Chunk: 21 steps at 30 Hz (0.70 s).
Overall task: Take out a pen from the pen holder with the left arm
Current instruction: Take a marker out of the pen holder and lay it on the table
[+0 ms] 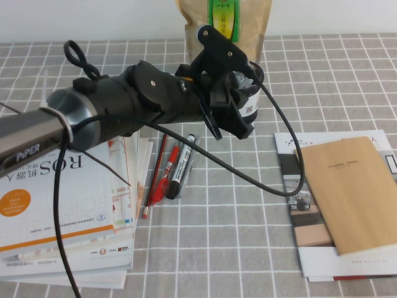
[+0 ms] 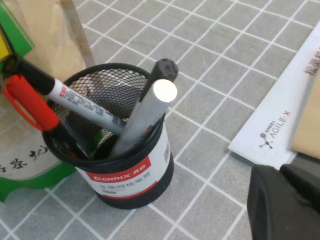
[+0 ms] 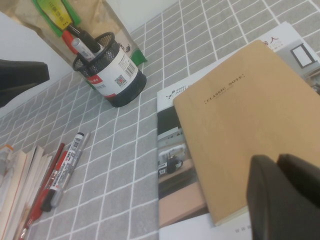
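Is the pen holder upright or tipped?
Upright: pen holder stands on its base, pens leaning inside. Left gripper, shut, hovers near it; right gripper hangs near the brown notebook.

Office desk (image 1: 236, 248): books (image 1: 74, 211), notebook (image 1: 353, 192), pens (image 1: 177, 164).

High view angled down; 2 wrist views share pen holder (image 2: 125, 175).

The pen holder (image 2: 125, 175) is a black mesh cup with a red-and-white COMIX band. It stands upright on the grey checked cloth (image 2: 225, 75). Leaning inside are a silver-grey pen (image 2: 142, 117) with its shiny end up, a black-capped white marker (image 2: 82, 102) and a red-capped pen (image 2: 30, 102) against the rim.
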Available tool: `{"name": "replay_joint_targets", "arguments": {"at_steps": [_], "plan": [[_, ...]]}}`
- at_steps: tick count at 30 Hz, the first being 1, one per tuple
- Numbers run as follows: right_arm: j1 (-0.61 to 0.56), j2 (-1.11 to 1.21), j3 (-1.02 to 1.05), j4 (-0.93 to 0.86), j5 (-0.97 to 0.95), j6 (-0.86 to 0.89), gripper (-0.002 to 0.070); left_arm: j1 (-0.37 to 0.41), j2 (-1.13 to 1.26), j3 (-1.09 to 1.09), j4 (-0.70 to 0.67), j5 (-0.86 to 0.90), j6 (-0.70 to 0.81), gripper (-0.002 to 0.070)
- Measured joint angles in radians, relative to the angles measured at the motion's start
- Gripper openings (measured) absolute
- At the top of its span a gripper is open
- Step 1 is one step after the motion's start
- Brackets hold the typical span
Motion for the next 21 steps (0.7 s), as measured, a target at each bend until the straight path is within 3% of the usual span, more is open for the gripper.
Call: {"name": "replay_joint_targets", "arguments": {"at_steps": [7,10,14,21], "plan": [[0.0,0.0,0.0,0.0,0.0,0.0,-0.0013,0.004,-0.004,0.0,0.017,0.0,-0.04,-0.0001],[0.0,0.0,0.0,0.0,0.0,0.0,-0.0013,0.006,-0.004,0.0,0.135,-0.025,-0.173,-0.0002],[0.0,0.0,0.0,0.0,0.0,0.0,-0.0013,0.018,-0.004,0.0,0.437,-0.058,-0.529,-0.0002],[0.0,0.0,0.0,0.0,0.0,0.0,-0.0013,0.058,-0.004,0.0,1.024,-0.131,-1.299,-0.0002]]}}
